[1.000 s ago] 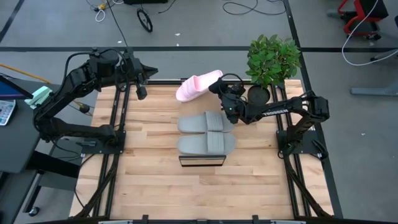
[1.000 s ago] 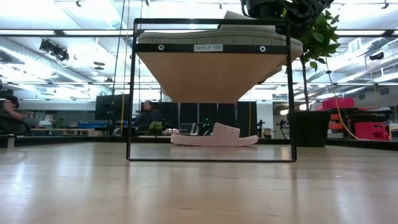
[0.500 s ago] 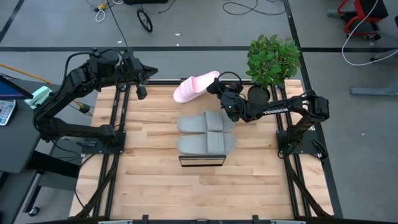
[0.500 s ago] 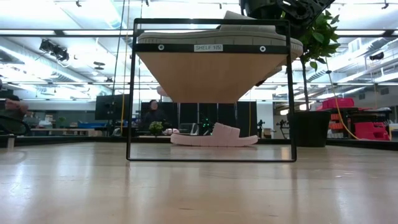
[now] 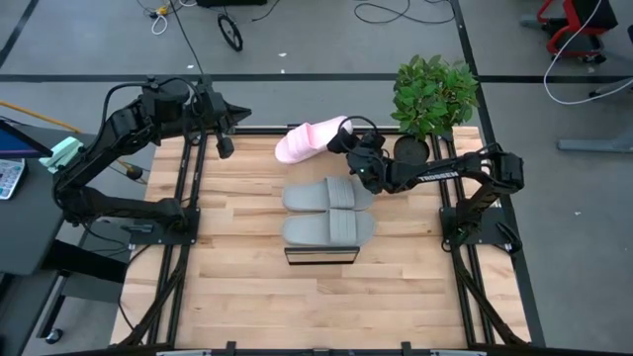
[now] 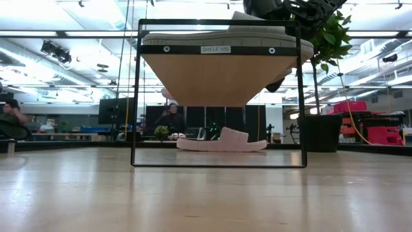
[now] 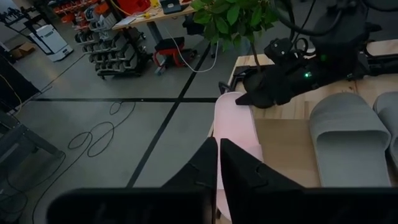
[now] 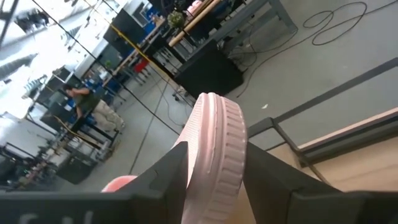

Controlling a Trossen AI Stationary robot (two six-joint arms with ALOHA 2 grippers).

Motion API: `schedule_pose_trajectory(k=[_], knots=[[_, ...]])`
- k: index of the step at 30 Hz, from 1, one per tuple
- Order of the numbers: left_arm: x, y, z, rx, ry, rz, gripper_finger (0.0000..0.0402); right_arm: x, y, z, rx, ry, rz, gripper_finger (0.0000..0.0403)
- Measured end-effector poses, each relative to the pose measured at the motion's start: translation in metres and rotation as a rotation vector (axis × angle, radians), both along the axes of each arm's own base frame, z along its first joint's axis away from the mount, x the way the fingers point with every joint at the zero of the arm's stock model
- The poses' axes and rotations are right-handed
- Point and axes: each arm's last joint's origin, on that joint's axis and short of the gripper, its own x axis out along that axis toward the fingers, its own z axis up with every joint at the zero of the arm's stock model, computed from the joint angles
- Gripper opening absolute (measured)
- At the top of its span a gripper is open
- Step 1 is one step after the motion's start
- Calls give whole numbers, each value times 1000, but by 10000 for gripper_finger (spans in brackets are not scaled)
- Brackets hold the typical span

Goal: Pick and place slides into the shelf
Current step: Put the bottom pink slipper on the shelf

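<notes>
Two grey slides [image 5: 329, 195] [image 5: 329, 229] lie side by side on the shelf [image 5: 321, 255], whose dark frame [image 6: 136, 96] stands mid-table. One pink slide [image 5: 309, 139] hangs at the table's far edge, with my right gripper [image 5: 340, 141] shut on it. A second pink slide [image 6: 222, 140] lies flat on the table beyond the shelf. My left gripper [image 7: 219, 149] waits shut, raised over the table's far left corner [image 5: 226, 146]. My right gripper pinches the pink slide's end nearest the table's right [image 8: 214, 134] between its two fingers [image 8: 166, 177]. The fingers reach in about level from the right. The slide juts away from them toward the left and slightly to the front; whether it rests on anything cannot be told.
A potted plant [image 5: 433, 94] stands at the far right corner, just behind my right arm. Bare wood [image 5: 247, 297] lies left of and in front of the shelf. Beyond the far edge is open floor [image 7: 124, 112].
My right gripper has rolled and edged slightly toward the table's left. The pink slide has shifted left with it, and its raised right end has come down, so it lies flatter than before.
</notes>
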Motion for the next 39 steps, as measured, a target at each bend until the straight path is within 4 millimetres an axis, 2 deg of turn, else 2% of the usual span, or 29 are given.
schedule_pose_trajectory(k=[11,22,29,34,39], knots=[[0,0,-1,-6,11,0,24,-2,1,-7,29,89,29,150],[0,0,-1,-5,10,-1,32,-12,6,3,45,139,56,150],[0,0,-1,-5,9,-1,29,-16,7,1,68,203,71,152],[0,0,-1,-5,9,-1,23,-17,7,0,63,228,77,166],[0,0,-1,-5,9,0,31,-17,7,-1,63,271,102,198]])
